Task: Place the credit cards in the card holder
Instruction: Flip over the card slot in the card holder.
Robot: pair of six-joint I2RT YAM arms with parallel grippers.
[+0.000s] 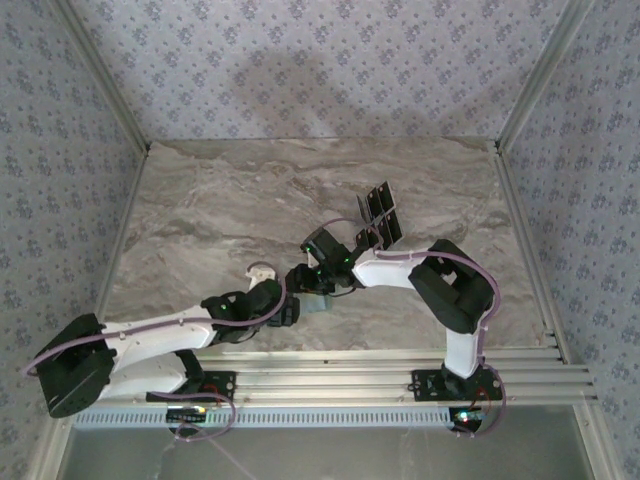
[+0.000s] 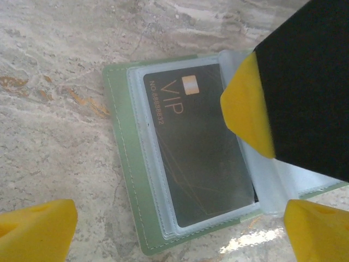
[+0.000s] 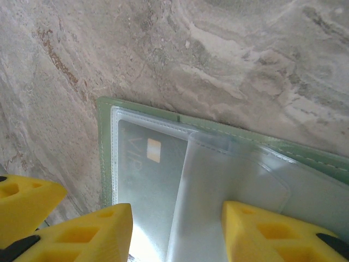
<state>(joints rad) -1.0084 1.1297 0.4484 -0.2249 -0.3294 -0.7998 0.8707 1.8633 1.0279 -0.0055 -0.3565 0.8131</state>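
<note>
1. The desk point(image 1: 220, 210) is a slab of grey-brown veined marble, somewhat glossy and flat. The top view takes in all of it, while the wrist views give close patches of it.
2. The card holder point(image 1: 318, 303) lies open near the front middle of the desk, between my two end effectors. From above it is a pale scrap half hidden under them. My left wrist view shows its soft sage-green cover point(image 2: 122, 164) with a stitched edge.
3. Inside it are clear plastic sleeves point(image 3: 234, 180), glossy and slightly frosted. One loose leaf curls up in my right wrist view.
4. The spare credit cards point(image 1: 380, 215) lie in a black, glossy cluster further back on the desk, well apart from the holder.
5. One black VIP card point(image 2: 202, 158) sits in a sleeve, sharp in my left wrist view and a grey blur with a pale chip point(image 3: 144, 174) in the right.
6. My left end effector point(image 2: 180, 218) hangs wide apart over the holder, holding nothing.
7. My right end effector point(image 3: 177, 218) stands narrower, fingers apart, one yellow finger point(image 2: 248, 112) down at the sleeves.
</note>
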